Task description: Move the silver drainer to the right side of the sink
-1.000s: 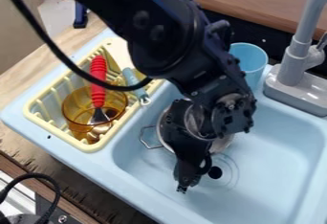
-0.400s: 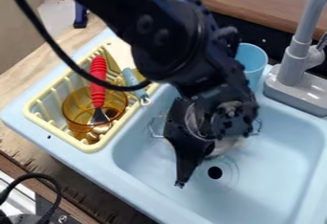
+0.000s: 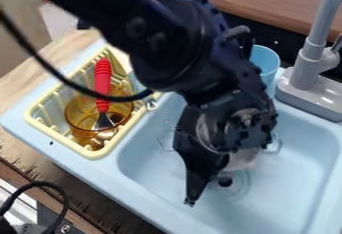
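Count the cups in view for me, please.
1: a blue cup beside the faucet. The arm may hide more.

Silver drainer [image 3: 243, 160]: lying within the basin, around its middle, well apart from the right wall. Mostly hidden; a pale, blurred metallic patch showing. Thin wire loops sticking out on its left and right sides. Tilt: cannot tell. Sink [image 3: 300, 178]: pale blue, smooth, its rounded walls curving up around the drainer.
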